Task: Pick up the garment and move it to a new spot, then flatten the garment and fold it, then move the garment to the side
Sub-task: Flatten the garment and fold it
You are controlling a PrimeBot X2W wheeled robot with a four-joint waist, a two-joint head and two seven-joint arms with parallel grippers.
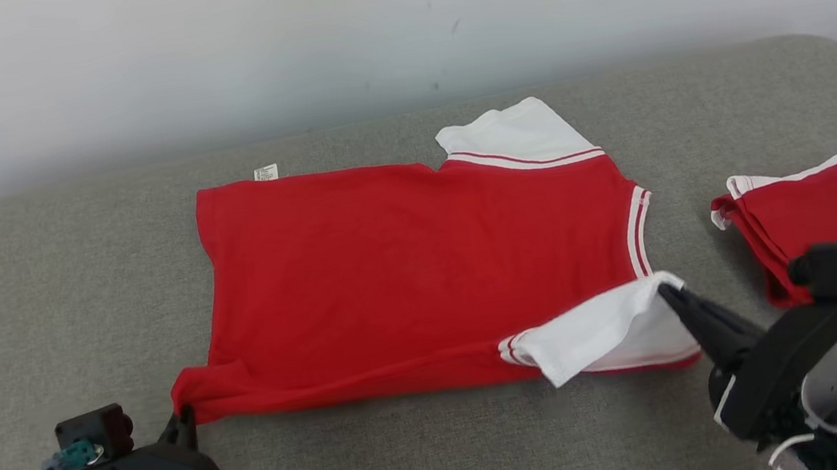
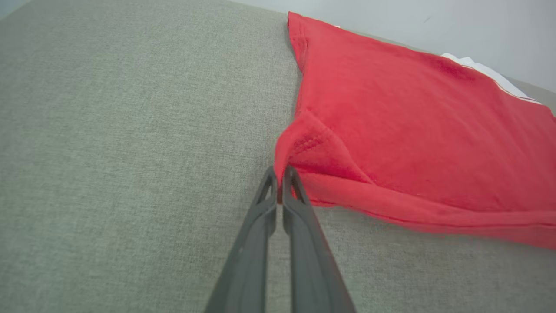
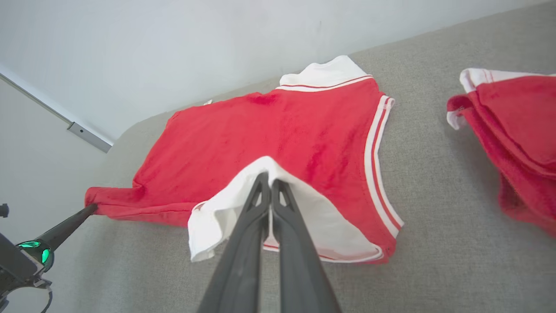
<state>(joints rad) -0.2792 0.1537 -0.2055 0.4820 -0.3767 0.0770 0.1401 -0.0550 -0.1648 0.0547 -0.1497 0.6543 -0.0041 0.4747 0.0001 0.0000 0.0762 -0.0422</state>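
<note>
Two end effectors grip one red garment (image 1: 407,269), which lies spread flat near the middle of the grey worktop (image 1: 31,302). At the garment's 7 o'clock corner in the head view, the left end effector (image 1: 186,419) has its fingers pinched together on the red hem, raising a small peak of cloth. At 4 o'clock, the right end effector (image 1: 670,289) is clamped on the white sleeve (image 1: 601,328), which is turned over the body. At 3 o'clock, apart, lies a folded red bundle (image 1: 820,214).
</note>
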